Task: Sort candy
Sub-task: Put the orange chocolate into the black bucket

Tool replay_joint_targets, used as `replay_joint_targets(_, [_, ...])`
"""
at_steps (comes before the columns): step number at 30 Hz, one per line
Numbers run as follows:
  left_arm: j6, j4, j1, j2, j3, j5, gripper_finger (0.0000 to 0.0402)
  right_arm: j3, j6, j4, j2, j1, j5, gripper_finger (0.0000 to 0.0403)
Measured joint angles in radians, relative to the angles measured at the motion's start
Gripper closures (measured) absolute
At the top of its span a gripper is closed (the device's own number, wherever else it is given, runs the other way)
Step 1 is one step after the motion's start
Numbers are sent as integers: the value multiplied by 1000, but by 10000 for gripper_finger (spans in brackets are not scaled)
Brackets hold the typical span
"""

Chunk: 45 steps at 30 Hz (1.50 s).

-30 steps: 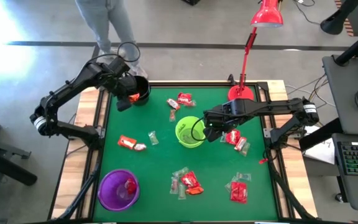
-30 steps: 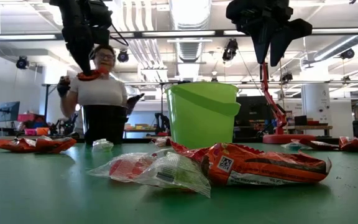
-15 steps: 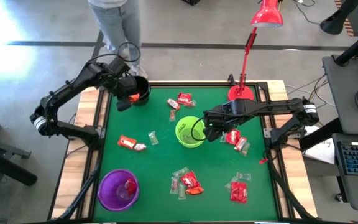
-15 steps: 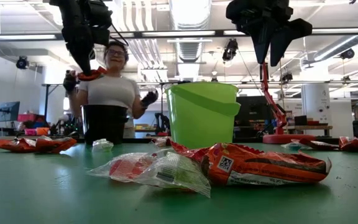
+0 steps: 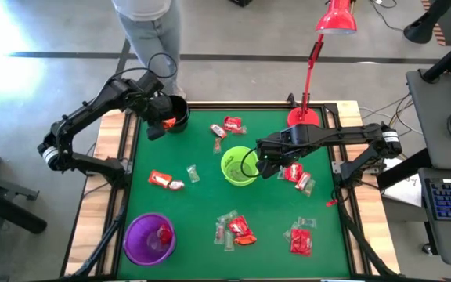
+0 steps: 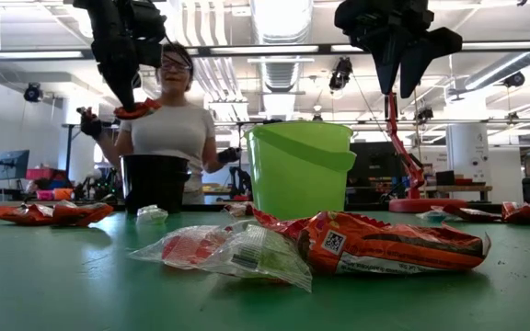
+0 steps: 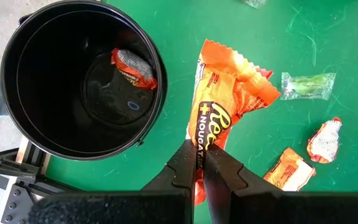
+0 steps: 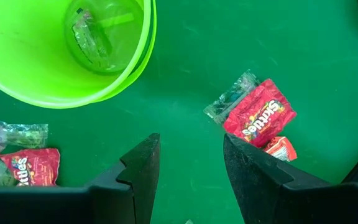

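Three cups: black cup (image 5: pixel 176 114) at the far left of the green counter (image 5: pixel 202 204), green cup (image 5: pixel 238 165) near the middle, purple cup (image 5: pixel 149 238) at the near left corner.
Left gripper (image 5: pixel 161 123): raised just beside the black cup, jaws clenched on an orange-wrapped candy (image 7: pixel 219 106) that hangs over bare counter next to the cup's rim.
Right gripper (image 5: pixel 263 160): raised just beside the green cup on its right, jaws spread apart with nothing between them.
Black cup contents: one orange-wrapped sweet (image 7: pixel 132 66) on the bottom.
Green cup contents: a clear-wrapped sweet (image 8: pixel 87 35) inside.
Purple cup contents: a red sweet (image 5: pixel 163 233).
Loose candy: red and clear pieces scattered on the counter, with a pair near the left edge (image 5: pixel 163 181), a red packet (image 5: pixel 232 124) at the far side, a cluster (image 5: pixel 237 229) near the front, another (image 5: pixel 301 237) at the front right, and a red packet with a clear one (image 8: pixel 258 113) close by the right gripper.
Background: a person (image 6: pixel 175 119) stands behind the counter; a red lamp (image 5: pixel 322 56) sits at the far right.
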Motion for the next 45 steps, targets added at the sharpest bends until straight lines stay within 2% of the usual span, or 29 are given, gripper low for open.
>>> replay_joint_targets(31, [0, 13, 0, 1, 0, -2, 402, 0, 1, 0, 0, 0, 0, 234])
replay_joint_targets(36, [-2, 72, 0, 8, 0, -74, 402, 0, -1, 0, 0, 0, 0, 234])
replay_joint_targets(45, [-9, 197, 18, 43, 0, -132, 402, 0, -14, 0, 0, 0, 0, 234])
